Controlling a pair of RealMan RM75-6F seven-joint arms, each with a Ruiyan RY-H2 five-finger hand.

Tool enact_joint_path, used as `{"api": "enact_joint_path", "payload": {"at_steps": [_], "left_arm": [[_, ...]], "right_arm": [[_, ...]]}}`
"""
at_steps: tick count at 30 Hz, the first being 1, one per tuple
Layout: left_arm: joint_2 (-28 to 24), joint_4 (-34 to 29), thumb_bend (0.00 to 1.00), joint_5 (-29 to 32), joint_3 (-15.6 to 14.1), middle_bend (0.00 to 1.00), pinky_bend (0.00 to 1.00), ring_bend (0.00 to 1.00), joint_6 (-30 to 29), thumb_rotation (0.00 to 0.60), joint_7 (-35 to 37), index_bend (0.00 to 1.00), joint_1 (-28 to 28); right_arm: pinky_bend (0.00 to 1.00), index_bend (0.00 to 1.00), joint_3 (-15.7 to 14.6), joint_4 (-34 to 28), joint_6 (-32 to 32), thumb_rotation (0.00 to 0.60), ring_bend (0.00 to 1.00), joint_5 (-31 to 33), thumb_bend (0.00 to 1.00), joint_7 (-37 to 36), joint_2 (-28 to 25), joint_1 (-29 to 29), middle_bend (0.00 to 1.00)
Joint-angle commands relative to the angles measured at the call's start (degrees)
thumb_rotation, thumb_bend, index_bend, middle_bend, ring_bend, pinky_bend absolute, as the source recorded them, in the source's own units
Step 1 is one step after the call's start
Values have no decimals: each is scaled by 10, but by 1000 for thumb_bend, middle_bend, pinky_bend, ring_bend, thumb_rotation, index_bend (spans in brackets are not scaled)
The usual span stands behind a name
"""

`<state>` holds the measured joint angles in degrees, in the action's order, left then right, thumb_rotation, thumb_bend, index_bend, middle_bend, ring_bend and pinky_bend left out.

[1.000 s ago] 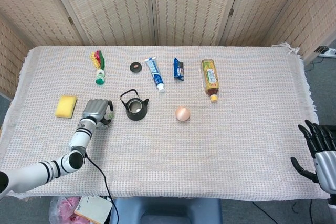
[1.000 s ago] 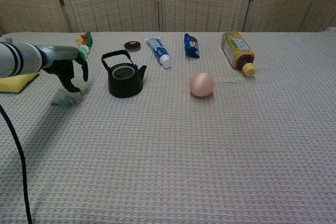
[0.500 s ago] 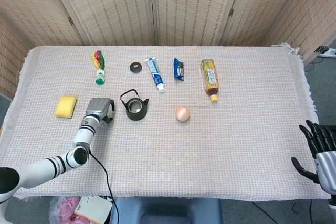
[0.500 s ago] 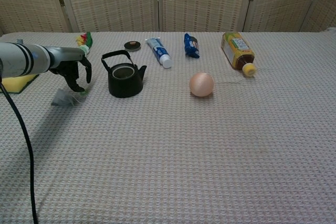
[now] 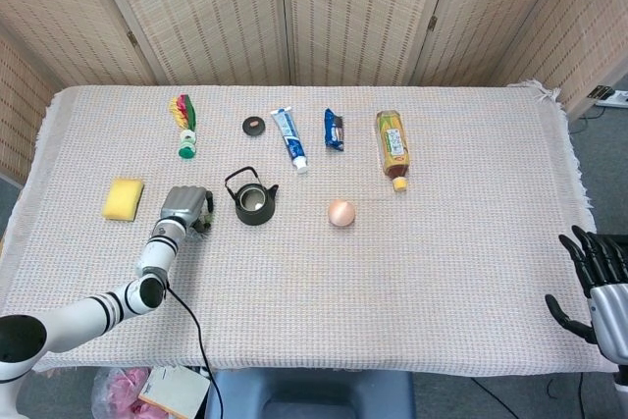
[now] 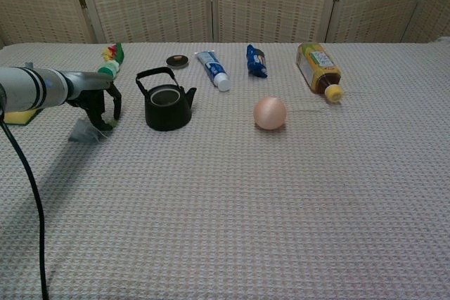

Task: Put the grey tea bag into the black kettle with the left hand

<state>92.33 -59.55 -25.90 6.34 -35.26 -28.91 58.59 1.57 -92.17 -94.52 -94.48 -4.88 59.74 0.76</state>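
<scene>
Lowering over the grey tea bag (image 6: 86, 131), left hand (image 6: 103, 102) has dropped slightly, fingers curled down; whether they hold it, cannot tell. Bag lies on surface (image 6: 281, 194), at 9 o'clock of black kettle (image 6: 166, 106). Grasp pending.

Left hand (image 6: 103, 103) has lowered, seemingly onto tea bag (image 6: 87, 131).

bright, even indoor light; soft faint shadows, both views sharp.

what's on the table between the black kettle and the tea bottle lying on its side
One thing: a peach-coloured ball, nearer the bottle than the black kettle. Chest view shows it best.
</scene>
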Motion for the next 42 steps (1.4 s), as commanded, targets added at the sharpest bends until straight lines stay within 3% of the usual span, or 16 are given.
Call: {"api": "enact_joint_path", "payload": {"at_steps": [1,36,42], "left_arm": [[4,7,344,-5,-2,1000,1000,983,4,600,4,502,0],[11,34,351,-54,-3,1000,1000,983,19,600,46,550,-14],[12,37,440,-58,-2,1000,1000,983,18,600,52,565,-17]], "right_arm": [[0,0,0,0,-3,600,0,-1,249,1,1,2,0],[0,0,2,-1,6,600,0,6,249,8,2,-1,0],[0,0,2,-1,6,600,0,6,249,8,2,-1,0]]}}
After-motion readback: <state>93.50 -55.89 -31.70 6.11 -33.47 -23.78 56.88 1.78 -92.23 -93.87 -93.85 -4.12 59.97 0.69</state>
